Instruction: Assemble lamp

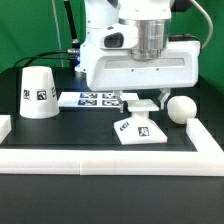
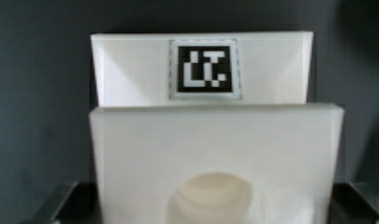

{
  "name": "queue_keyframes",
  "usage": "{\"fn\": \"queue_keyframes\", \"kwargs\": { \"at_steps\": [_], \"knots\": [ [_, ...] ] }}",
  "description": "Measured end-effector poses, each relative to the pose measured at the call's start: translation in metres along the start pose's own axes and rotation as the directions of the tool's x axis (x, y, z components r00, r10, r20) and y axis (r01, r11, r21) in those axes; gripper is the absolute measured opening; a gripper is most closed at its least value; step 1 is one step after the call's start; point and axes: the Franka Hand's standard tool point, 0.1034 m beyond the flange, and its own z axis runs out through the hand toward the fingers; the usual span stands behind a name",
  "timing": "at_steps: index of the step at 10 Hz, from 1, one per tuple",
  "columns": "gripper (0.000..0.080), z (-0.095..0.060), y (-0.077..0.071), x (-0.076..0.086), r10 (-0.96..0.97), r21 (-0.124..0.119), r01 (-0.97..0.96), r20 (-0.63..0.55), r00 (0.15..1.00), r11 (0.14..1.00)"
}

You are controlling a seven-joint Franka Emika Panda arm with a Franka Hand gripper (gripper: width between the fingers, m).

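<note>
Currently I log fingers (image 1: 140,103) at lamp base (image 1: 138,130), near rail (image 1: 100,158) at worktop (image 1: 60,130) edge; they are about two-thirds open. Base centred in wrist view; whether grasped or only lined up for grasp I cannot tell. Bulb (image 1: 181,110), shade (image 1: 38,95) parked toward opposite worktop edges, keeping approach clear.

No readable writing, seemingly; only coded tags (image 2: 202,70) on base (image 1: 138,132), shade and printed sheet.

Exterior view's left to rt: shade (image 1: 38,93); base (image 1: 137,131); bulb (image 1: 181,110).
</note>
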Motion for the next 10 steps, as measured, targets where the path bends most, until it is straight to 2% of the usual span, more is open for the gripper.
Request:
{"fn": "queue_keyframes", "kwargs": {
  "at_steps": [6,10],
  "knots": [
    [0.0537,0.000,-0.022,0.055,0.076,0.017,-0.075,-0.063,0.995,0.997],
    [0.0537,-0.001,-0.032,0.075,0.072,0.022,-0.070,-0.087,0.994,0.997]
  ]
}}
